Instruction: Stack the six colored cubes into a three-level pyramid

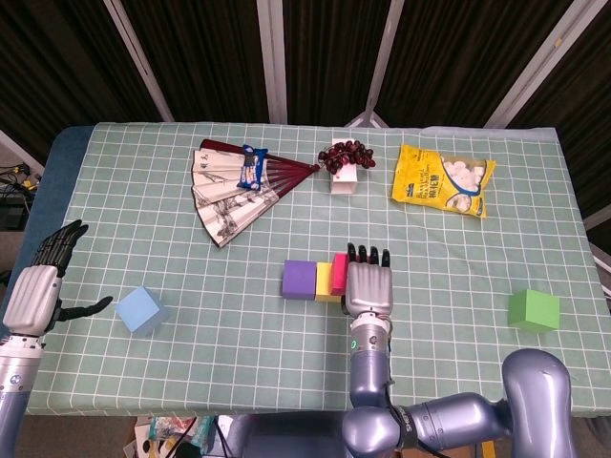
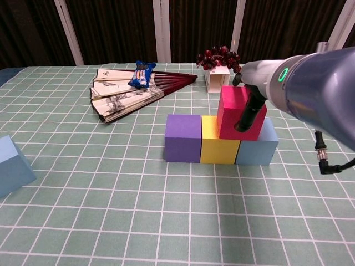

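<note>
Your right hand (image 1: 368,284): fingers (image 2: 247,113) wrap red cube (image 2: 237,111), seating it astride seam between yellow cube (image 2: 218,141) and blue base cube (image 2: 260,148), so weight is shared across both. Purple cube (image 2: 182,137) touches yellow's far side, completing base row. All plain, matte, sharp-edged blocks. Light-blue cube (image 1: 139,309) lies well left of row; beside it your left hand (image 1: 36,286) hovers, fingers spread, holding nothing. Green cube (image 1: 533,310) sits well right of row. Gridded green cloth (image 1: 239,343) covers table.

My right hand (image 1: 368,283) covers the row's end beside the purple cube (image 1: 299,280) and yellow cube (image 1: 325,280) (red cube (image 1: 340,271) peeking out); my left hand (image 1: 36,286) hovers, fingers apart, near the blue cube (image 1: 139,309).
</note>
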### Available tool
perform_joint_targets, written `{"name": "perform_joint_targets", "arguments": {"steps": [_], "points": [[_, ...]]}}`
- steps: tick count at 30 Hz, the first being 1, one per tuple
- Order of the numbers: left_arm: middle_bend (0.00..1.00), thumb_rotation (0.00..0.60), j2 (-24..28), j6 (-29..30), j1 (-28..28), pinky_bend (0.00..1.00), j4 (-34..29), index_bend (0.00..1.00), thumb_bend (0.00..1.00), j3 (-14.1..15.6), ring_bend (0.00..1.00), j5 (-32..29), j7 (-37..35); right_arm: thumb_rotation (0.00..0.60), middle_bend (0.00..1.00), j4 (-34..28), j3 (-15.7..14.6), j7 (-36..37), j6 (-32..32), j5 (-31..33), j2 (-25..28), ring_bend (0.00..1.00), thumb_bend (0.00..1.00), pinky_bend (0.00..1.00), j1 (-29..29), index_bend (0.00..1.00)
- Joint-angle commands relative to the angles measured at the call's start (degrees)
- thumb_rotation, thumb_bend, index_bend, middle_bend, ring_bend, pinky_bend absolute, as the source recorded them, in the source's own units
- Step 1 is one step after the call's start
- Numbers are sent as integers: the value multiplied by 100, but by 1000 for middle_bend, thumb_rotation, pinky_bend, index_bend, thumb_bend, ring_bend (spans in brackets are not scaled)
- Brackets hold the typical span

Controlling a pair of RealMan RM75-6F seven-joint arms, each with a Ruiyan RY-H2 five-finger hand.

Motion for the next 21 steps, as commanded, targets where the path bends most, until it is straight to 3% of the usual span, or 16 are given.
{"name": "perform_joint_targets", "arguments": {"steps": [1, 5, 21], "points": [[4, 600, -1, -1, 0, 35, 3, 0, 107, 3, 7, 1, 5, 600, 47, -29, -3, -15, -9, 23, 19, 0, 381, 0, -6, 0], [3, 600, -5, -2, -2, 35, 6, 0, 107, 4, 7, 4, 16, 600, 0, -113, -7, -55, -14, 88, 67, 0, 380, 0, -22, 0], [3, 600, -52, 57, 15, 35, 35, 0, 107, 50, 7, 90, 160, 600, 0, -827, -279, -20, 137, 183, 700, 0, 336, 0, -445, 0]]}}
